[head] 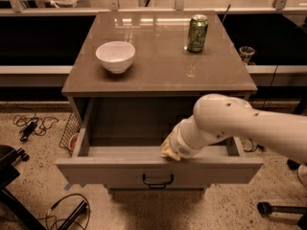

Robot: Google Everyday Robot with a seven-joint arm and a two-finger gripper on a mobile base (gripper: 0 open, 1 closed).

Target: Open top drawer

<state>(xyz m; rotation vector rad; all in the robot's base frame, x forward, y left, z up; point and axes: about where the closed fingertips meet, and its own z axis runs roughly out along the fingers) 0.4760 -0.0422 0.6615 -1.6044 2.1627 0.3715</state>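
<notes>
grey-taupe and flat-fronted, the top drawer (110,171) stands drawn well out of the cabinet (158,75) toward the camera. its pale grey inside is open to view and looks bare where the arm (240,123) does not cover it.

in the camera view, the only one, the gripper (169,151) sits low at the upper rim of the drawer's front panel, a little right of the middle. it is above the small black handle (158,180) and not on it. it looks to be touching the rim, but whether it is clenched or released i cannot tell. the white arm comes in from the right edge, over the drawer's right side.

as a judgement, the opening is all but finished. the next move calls only for letting go, if anything is held, and lifting clear without knocking the front panel.

the drawer's long axis runs left to right across the view. its front faces the camera and its slide line runs from the cabinet toward the viewer.

on the cabinet top a white bowl (115,56) sits toward the left edge and a green can (197,33) toward the back right corner.
</notes>
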